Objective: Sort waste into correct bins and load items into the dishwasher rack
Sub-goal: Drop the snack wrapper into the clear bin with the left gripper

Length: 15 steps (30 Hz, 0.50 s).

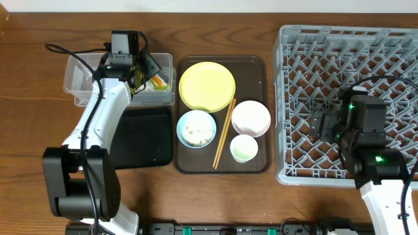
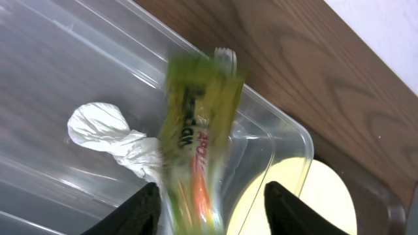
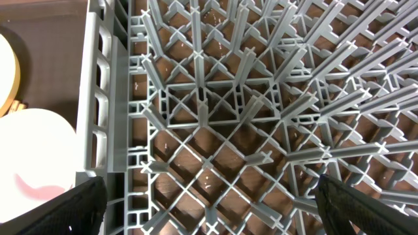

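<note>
left gripper [image 2: 211,207] over tub [image 1: 77,83], upper left of overhead; jaws apart, wrapper [image 2: 199,124] blurred between them, can't tell if touching. tissue [image 2: 111,134] in tub, left of wrapper. right gripper [image 3: 209,202] jaws wide apart over rack [image 3: 196,117], right side

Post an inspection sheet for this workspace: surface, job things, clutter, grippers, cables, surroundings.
Surface: wooden table, no spills seen.
Job's things: clear tub holds snack wrapper and white tissue. Black tray beside it. Brown serving tray carries yellow plate, blue bowl with rice scraps, white bowl, pale cup, chopsticks. Rack: no dishes seen.
Clutter: nothing seen.
Grippers: left gripper open over the tub, blurred wrapper between its fingers. Right gripper open over the rack.
Cables: black loops by left arm and right arm.
Surroundings: black equipment with green parts along bottom edge of overhead.
</note>
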Each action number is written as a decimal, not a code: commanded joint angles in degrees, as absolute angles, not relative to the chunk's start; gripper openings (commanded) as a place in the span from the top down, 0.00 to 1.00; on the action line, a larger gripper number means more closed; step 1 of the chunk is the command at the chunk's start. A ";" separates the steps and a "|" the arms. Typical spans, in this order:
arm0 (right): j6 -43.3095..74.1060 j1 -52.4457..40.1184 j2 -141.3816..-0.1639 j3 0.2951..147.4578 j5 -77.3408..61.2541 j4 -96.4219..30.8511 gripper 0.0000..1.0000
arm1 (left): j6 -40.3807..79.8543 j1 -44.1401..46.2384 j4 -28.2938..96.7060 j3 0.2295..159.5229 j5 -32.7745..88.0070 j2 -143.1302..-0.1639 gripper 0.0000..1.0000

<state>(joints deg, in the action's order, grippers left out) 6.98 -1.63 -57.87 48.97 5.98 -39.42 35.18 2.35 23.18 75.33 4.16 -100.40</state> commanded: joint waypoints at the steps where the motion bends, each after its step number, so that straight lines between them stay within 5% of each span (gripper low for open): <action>1: 6.79 -2.07 -57.76 50.19 5.74 -39.48 0.01 | 32.53 2.59 23.53 75.13 5.28 -98.26 0.44; 15: 6.79 -2.07 -57.76 50.19 5.74 -39.46 0.01 | 17.56 22.22 35.46 75.05 5.30 -93.51 0.44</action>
<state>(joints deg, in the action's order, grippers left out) 6.98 -1.65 -57.87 48.99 6.00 -39.44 21.87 18.83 33.87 75.29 4.84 -92.27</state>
